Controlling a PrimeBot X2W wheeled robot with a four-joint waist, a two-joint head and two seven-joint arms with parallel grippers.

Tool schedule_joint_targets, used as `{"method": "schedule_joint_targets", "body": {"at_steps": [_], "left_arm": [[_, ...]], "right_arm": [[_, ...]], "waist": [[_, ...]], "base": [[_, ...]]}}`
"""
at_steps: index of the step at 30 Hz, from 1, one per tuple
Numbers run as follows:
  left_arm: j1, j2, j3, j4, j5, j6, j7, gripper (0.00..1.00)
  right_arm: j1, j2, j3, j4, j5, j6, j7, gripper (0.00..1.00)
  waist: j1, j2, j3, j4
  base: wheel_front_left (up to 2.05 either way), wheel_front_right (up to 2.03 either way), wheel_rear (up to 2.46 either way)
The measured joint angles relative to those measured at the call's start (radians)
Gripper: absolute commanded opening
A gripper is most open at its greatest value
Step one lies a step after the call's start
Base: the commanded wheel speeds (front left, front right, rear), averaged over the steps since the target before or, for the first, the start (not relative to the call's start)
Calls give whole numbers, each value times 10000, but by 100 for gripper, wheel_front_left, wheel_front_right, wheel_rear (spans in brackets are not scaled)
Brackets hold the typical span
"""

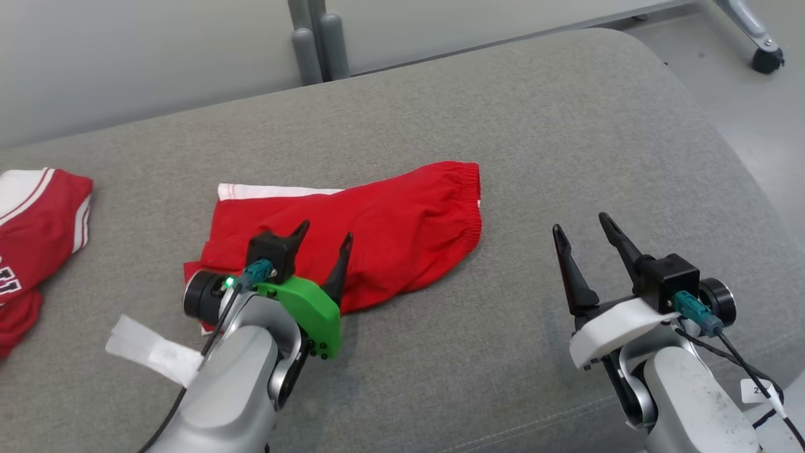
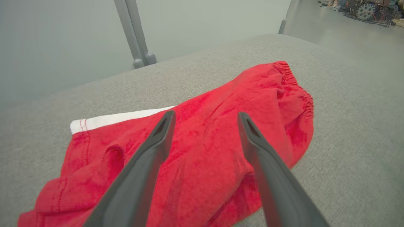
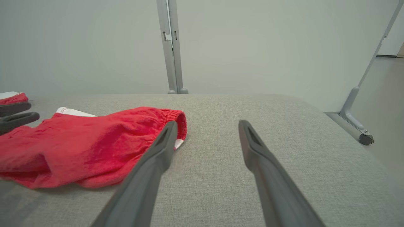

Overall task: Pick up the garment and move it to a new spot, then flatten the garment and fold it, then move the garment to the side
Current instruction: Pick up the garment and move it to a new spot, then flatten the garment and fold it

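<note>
The garment (image 1: 377,233) is a pair of red shorts with a white-trimmed hem and an elastic waistband, lying folded over on the grey cushioned surface (image 1: 503,126). My left gripper (image 1: 327,234) hovers over the garment's near left part, open, with nothing between its fingers. In the left wrist view the garment (image 2: 205,142) spreads below the open left gripper (image 2: 205,116). My right gripper (image 1: 582,223) stands open over bare cushion to the right of the garment. The right wrist view has the garment (image 3: 79,145) left of the open right gripper (image 3: 206,124), and the left gripper's fingers (image 3: 15,118) at the far left.
A second red and white garment (image 1: 31,233) lies at the cushion's left edge, also seen as a sliver (image 3: 11,97) in the right wrist view. Grey partition posts (image 1: 317,44) stand behind the cushion. A castor-wheeled frame leg (image 1: 764,50) is on the floor at the far right.
</note>
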Motion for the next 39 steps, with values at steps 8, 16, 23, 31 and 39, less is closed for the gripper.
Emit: {"method": "schedule_joint_targets", "body": {"at_steps": [8, 16, 23, 31, 39], "left_arm": [[1259, 15, 439, 15, -441, 512, -431, 100], [1859, 35, 587, -165, -497, 748, -608, 100], [2255, 81, 874, -598, -539, 911, -640, 100], [2261, 81, 794, -1434, -403, 951, -686, 100], [2207, 82, 738, -2050, -209, 1026, -694, 100]], "right_arm": [[333, 2, 36, 550, 111, 178, 0, 100], [389, 12, 190, 1166, 221, 362, 0, 100], [372, -10, 476, 1896, 259, 621, 196, 100], [-407, -462, 474, 2782, 221, 825, 717, 100], [-1347, -909, 577, 3590, 50, 1057, 1112, 100]], "waist": [[0, 0, -463, 834], [0, 0, -867, 1434], [0, 0, -1018, 1667], [0, 0, -557, 2029], [0, 0, 61, 2641]], "base": [[0, 0, 0], [0, 0, 0], [0, 0, 0], [0, 0, 0], [0, 0, 0]]}}
